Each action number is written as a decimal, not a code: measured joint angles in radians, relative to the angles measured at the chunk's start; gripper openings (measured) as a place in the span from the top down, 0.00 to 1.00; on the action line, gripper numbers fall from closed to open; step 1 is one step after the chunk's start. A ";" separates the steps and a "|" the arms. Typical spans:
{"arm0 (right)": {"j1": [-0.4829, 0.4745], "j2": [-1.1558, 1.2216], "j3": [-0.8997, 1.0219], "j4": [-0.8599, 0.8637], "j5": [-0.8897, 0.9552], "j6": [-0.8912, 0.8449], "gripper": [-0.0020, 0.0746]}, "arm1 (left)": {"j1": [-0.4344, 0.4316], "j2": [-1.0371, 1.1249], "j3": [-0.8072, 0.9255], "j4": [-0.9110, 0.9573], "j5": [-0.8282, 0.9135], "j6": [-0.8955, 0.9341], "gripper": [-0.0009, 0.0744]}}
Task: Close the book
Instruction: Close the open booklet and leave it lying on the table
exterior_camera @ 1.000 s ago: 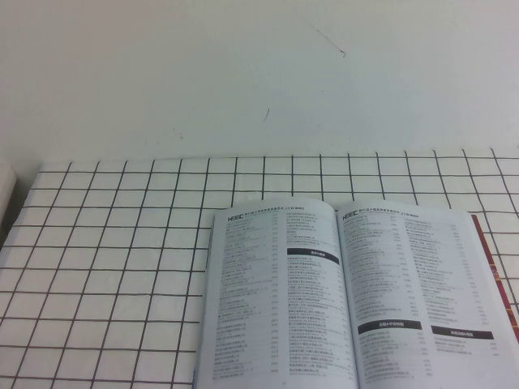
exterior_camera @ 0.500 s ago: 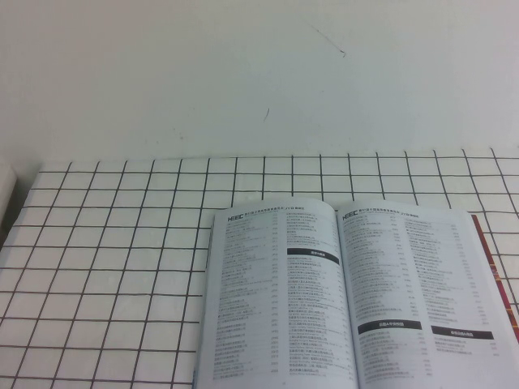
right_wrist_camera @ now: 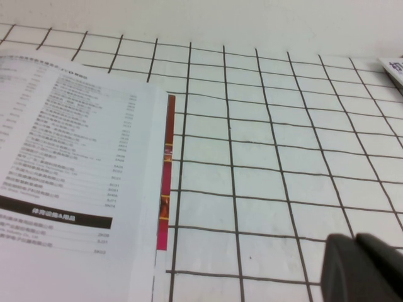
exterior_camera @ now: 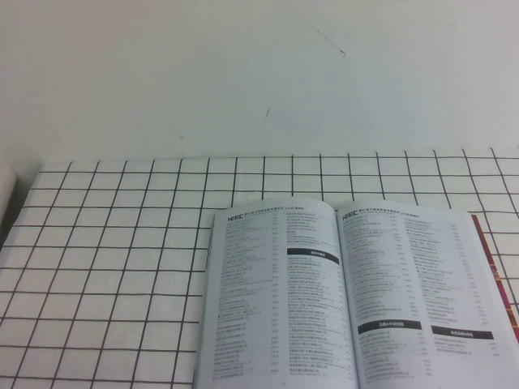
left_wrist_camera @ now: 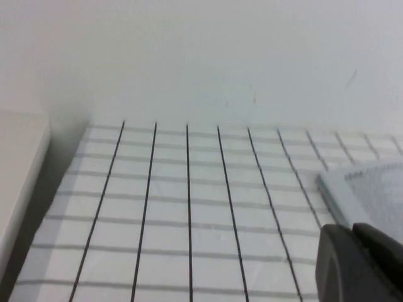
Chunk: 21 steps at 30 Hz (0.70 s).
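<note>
— If I go by the wrist cameras, where do the two grippers sit?

— Your left gripper (left_wrist_camera: 360, 264) shows as a dark shape low over the checked cloth (left_wrist_camera: 189, 207), near the far left corner of the book (left_wrist_camera: 371, 189). You cannot tell whether it is spread or pressed together. Your right gripper (right_wrist_camera: 362, 269) is another dark shape, over bare cloth just off the book's right side, and you cannot tell its state either.

— And the book itself?

— You have it lying open and flat on the cloth, in the near right part of the table in the high view, with both pages facing up. Each page is headed "HEEC" in bold letters. Below that run columns of print too fine to read, broken by black bars with white characters. A red cover edge (right_wrist_camera: 165, 182) shows just beyond the right page.

— Anything around it?

— You get a pale slab (left_wrist_camera: 19, 170) beside the cloth's left edge, and the white wall (exterior_camera: 243, 73) behind.
</note>
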 joint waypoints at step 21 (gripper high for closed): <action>0.000 0.000 0.012 -0.048 -0.366 0.000 0.98 | 0.000 0.000 0.000 -0.096 -0.673 -0.012 0.99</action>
